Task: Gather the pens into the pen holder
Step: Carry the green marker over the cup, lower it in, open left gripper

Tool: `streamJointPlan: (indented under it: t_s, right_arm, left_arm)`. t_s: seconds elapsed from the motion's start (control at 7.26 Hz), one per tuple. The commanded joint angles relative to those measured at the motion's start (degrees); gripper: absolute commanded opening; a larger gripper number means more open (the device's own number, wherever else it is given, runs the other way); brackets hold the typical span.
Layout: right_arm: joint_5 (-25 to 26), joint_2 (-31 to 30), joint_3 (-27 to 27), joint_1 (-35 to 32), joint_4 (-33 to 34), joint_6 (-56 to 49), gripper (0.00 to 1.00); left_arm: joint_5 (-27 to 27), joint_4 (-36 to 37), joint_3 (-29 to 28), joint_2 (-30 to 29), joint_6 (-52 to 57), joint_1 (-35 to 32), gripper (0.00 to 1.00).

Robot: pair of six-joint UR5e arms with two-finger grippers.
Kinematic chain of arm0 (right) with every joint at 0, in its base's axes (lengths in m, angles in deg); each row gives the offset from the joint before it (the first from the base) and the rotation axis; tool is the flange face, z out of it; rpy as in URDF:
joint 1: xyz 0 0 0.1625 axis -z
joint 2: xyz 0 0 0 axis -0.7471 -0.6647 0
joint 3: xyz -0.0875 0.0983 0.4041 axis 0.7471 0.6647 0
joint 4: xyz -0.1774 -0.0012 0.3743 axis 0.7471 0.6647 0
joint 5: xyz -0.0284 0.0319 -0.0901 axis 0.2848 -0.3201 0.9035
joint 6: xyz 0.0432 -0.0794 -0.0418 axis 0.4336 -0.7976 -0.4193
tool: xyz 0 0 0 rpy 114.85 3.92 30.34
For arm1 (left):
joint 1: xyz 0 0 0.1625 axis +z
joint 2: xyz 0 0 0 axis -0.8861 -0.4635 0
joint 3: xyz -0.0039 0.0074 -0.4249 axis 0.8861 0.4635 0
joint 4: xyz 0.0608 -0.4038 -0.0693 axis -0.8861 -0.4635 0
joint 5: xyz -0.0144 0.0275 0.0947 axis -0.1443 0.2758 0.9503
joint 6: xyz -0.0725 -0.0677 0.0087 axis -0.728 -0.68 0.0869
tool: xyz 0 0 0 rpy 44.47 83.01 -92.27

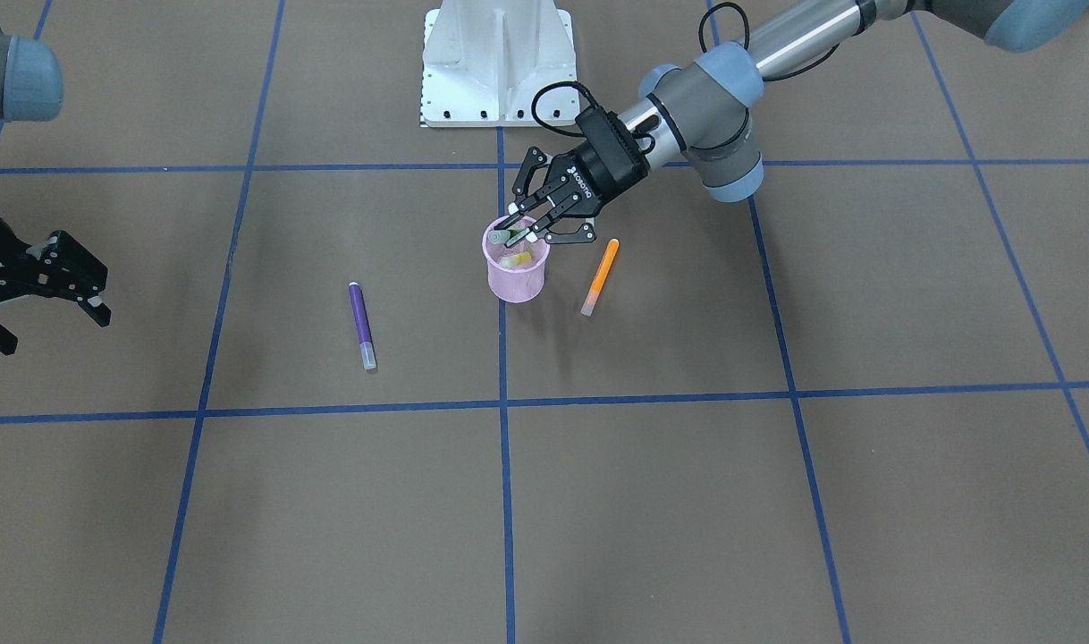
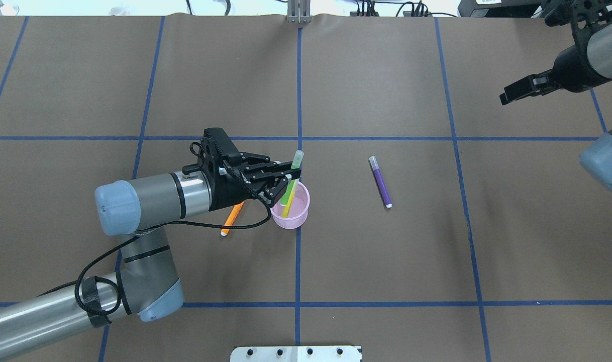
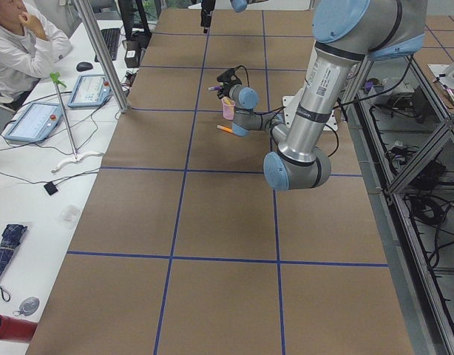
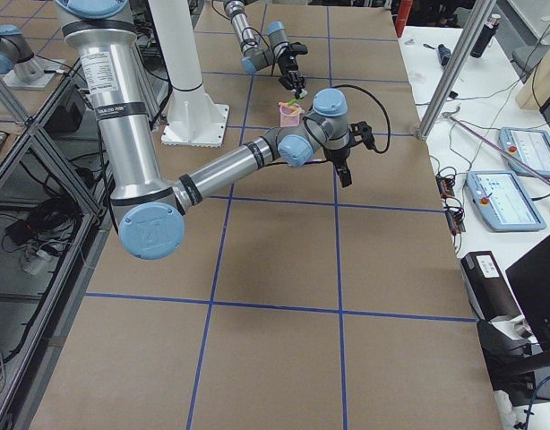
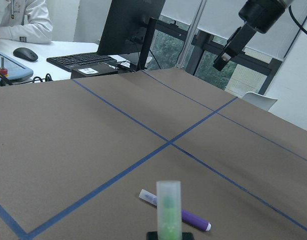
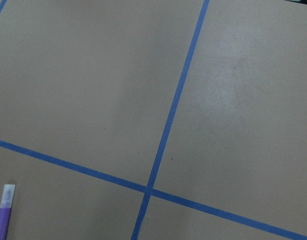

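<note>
L pincer (image 2: 290, 182) clamped on green pen (image 2: 296, 162), whitish cap up, at pink mesh pen holder (image 2: 292, 221).

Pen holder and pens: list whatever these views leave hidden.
- Orange pen: in the overhead view, its upper half is behind the left pincer.
- Green pen: in the left wrist view only the cap end shows; the bottom edge cuts off the rest.
- Purple pen: in the right wrist view, cut off by the bottom edge.
- Holder: in the left side view, too small to count the pens inside.
</note>
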Motion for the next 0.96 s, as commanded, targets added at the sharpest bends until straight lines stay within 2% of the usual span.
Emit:
streamJointPlan:
  t_s: [0.0, 0.41, 0.55, 0.83]
  right_arm:
    - [0.0, 0.1, 0.0, 0.0, 0.0, 0.0, 0.99]
    - [0.0, 0.3, 0.0, 0.0, 0.0, 0.5, 0.99]
    - [-0.1, 0.4, -0.2, 0.0, 0.0, 1.1, 0.99]
    - [-0.1, 0.6, -0.3, 0.7, 0.0, 5.0, 0.99]
  left_arm:
    - [1.6, -0.1, -0.2, -0.1, -0.1, 0.2, 1.0]
    - [1.3, 1.5, 0.9, 0.4, -0.5, -0.4, 1.0]
    - [-0.8, 5.6, 2.3, 0.5, -0.4, -1.4, 1.0]
    - [-7.1, 27.7, 13.2, 2.3, -0.5, -5.8, 1.0]
